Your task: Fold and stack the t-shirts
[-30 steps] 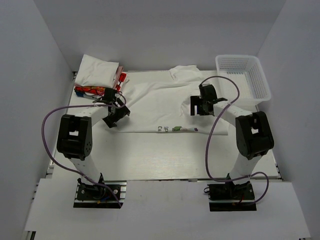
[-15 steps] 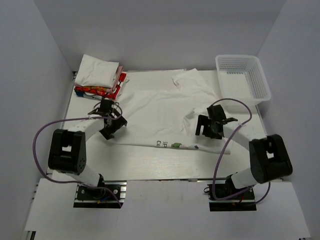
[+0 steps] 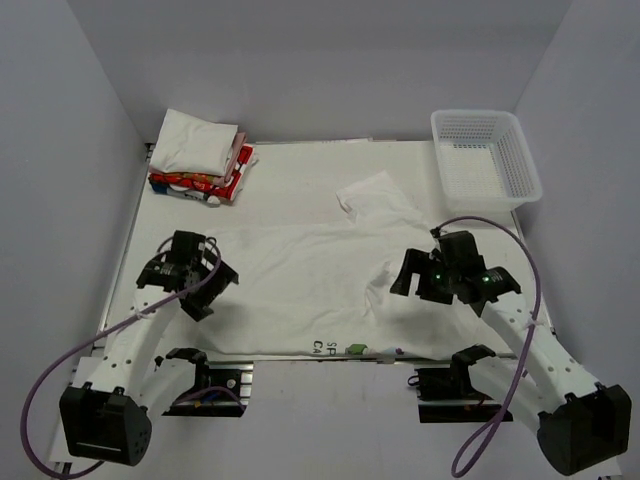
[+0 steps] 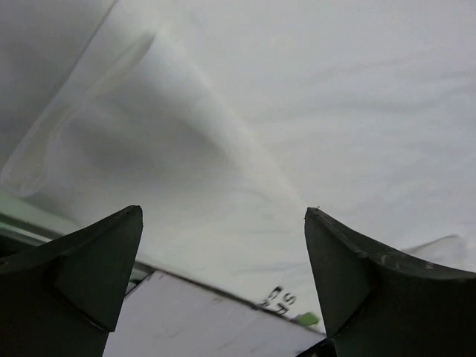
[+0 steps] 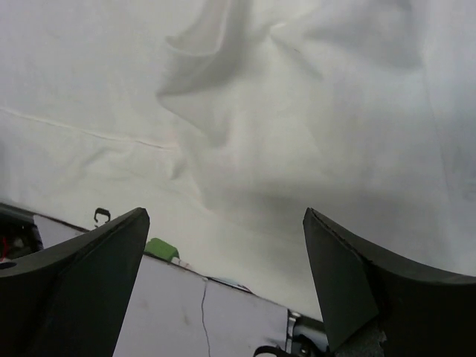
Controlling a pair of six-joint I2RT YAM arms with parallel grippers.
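Observation:
A white t-shirt [image 3: 300, 280] lies spread flat across the table, its hem with a small green print [image 3: 352, 348] at the near edge. My left gripper [image 3: 208, 288] hovers open over the shirt's left side, with nothing between its fingers. My right gripper [image 3: 412, 282] is open over the right side, next to a raised fold. In the left wrist view the open left gripper [image 4: 223, 216] sees smooth cloth [image 4: 297, 111] and dark lettering [image 4: 279, 299]. The right gripper [image 5: 227, 216] looks onto wrinkled cloth [image 5: 297, 111] and the green print [image 5: 161, 248]. A stack of folded t-shirts [image 3: 195, 150], white over red patterned, sits back left.
A white mesh basket [image 3: 485, 155] stands at the back right corner. The white side walls close in the table on the left and right. Purple cables loop from both arms near the front edge.
Both arms have drawn back toward the near edge and risen. The white t-shirt has slid nearer with them, its printed hem now at the table's front edge. Both grippers stayed open.

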